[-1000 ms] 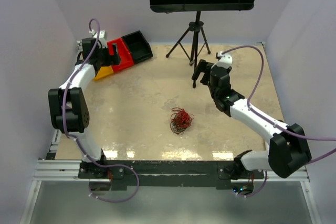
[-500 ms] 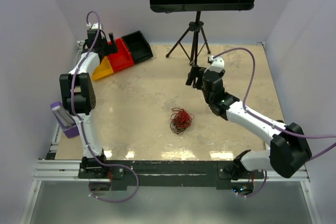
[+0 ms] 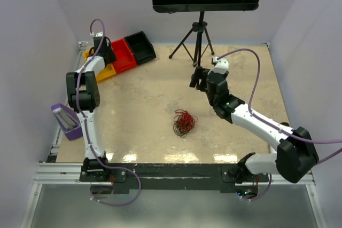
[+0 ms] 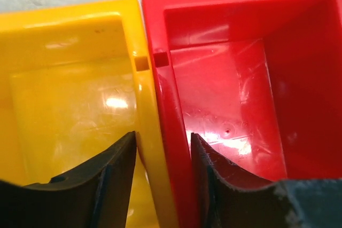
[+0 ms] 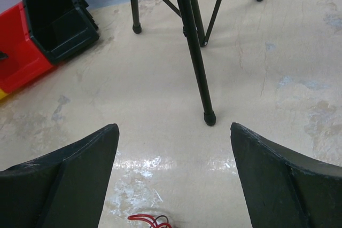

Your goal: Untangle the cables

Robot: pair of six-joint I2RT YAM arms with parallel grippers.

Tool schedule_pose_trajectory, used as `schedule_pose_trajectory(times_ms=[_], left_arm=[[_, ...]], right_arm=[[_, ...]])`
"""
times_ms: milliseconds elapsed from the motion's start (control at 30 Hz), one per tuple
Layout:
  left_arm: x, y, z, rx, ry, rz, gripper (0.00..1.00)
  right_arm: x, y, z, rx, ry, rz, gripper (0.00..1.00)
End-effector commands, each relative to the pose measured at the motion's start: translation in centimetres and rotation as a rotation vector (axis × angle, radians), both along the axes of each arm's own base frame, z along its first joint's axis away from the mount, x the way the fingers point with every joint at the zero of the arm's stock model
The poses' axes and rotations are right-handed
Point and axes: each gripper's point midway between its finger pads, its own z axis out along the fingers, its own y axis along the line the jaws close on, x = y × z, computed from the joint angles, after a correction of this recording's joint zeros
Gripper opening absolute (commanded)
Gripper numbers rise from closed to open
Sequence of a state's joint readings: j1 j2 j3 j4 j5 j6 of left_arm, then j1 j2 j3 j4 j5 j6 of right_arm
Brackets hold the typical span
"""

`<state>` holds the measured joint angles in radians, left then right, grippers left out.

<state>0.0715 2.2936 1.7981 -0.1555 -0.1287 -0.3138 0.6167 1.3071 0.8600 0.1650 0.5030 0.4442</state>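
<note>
Red and dark cables point(image 3: 184, 123) lie tangled, untouched

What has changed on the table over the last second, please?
The left gripper shifted left and is now open astride the wall between the yellow bin and the red bin; its elbow swung inward. The right gripper, open, edged left. Nothing was grasped. The cables stayed put.

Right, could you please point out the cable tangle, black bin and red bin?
cable tangle point(image 3: 184, 123): top external view, its middle.
black bin point(image 5: 56, 20): right wrist view, inner floor.
red bin point(image 4: 224, 94): left wrist view, inner floor.
</note>
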Motion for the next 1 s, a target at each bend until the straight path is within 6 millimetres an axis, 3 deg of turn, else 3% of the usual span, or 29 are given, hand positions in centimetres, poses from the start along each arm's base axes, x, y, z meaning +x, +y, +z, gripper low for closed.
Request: schedule_pose_trajectory(times_ms=[0, 233, 433, 467, 700, 733, 967], left_arm=[[0.2, 0.7, 0.0, 0.033, 0.004, 0.016, 0.47], [-3.0, 0.9, 0.1, 0.115, 0.028, -0.033, 0.25], [-9.6, 0.3, 0.1, 0.162, 0.067, -0.081, 0.22], [-9.8, 0.1, 0.9, 0.17, 0.033, -0.095, 0.21], [-14.8, -3.4, 0.6, 0.204, 0.064, -0.267, 0.21], [-15.3, -4.6, 0.4, 0.207, 0.063, -0.299, 0.21], [-17.1, -9.9, 0.7, 0.196, 0.055, -0.382, 0.22]], right_arm=[[-0.3, 0.3, 4.3, 0.06, -0.081, 0.017, 0.88], [-0.7, 0.7, 4.2, 0.086, -0.082, 0.035, 0.81], [-1.3, 0.8, 3.7, 0.119, -0.08, 0.032, 0.78], [-1.4, 0.8, 3.4, 0.123, -0.078, 0.033, 0.78], [-1.6, 1.5, 0.7, 0.105, -0.014, 0.025, 0.77], [-1.5, 1.7, 0.2, 0.099, -0.003, 0.024, 0.77], [-1.6, 2.8, -5.6, 0.024, 0.139, -0.022, 0.82]])
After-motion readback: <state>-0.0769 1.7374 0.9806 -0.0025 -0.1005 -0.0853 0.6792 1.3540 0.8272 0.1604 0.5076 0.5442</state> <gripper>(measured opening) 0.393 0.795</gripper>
